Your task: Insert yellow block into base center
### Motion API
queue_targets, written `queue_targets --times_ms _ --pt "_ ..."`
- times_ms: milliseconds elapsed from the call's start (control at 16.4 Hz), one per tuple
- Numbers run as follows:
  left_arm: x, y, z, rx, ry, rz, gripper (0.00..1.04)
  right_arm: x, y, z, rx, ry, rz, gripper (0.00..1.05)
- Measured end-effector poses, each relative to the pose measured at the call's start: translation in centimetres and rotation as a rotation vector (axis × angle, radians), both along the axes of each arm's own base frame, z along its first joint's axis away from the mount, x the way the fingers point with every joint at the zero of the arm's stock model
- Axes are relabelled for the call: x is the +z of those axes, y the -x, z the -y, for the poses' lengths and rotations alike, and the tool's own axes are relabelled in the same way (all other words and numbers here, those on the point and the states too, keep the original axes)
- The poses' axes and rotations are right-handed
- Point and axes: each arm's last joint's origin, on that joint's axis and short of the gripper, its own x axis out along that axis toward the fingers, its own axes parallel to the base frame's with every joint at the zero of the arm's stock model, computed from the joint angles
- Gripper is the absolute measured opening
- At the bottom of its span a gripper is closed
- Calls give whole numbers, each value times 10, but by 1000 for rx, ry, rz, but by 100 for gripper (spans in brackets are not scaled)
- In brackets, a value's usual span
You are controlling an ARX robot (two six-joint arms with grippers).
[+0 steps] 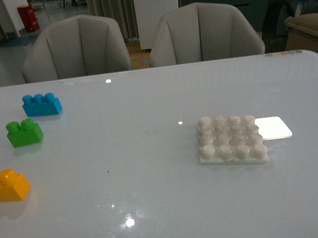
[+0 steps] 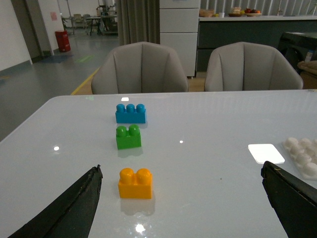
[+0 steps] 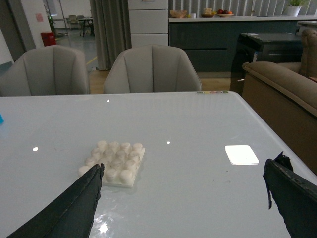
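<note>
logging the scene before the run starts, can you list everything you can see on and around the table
yellow block: one, yellow-orange, near left part of the table
green brick: one, green, just beyond the yellow block
blue brick: one, blue, three studs, beyond the green brick
base: one, white, right of centre, studs bare
white patch: one, bright white, beside the base in the front view
table: one, pale and glossy
chairs: two, grey, behind the far edge
sofa: one, brown, off the table's right side
left claw: one, black, open, empty
right claw: one, black, open, empty
</note>
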Motion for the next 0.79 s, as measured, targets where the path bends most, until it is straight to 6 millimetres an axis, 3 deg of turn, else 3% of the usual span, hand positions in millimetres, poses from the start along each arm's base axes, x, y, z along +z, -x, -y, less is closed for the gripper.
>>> queue_targets --times_ms 790 --pt "0 0 0 0 0 0 98 0 0 0 0 0 0 98"
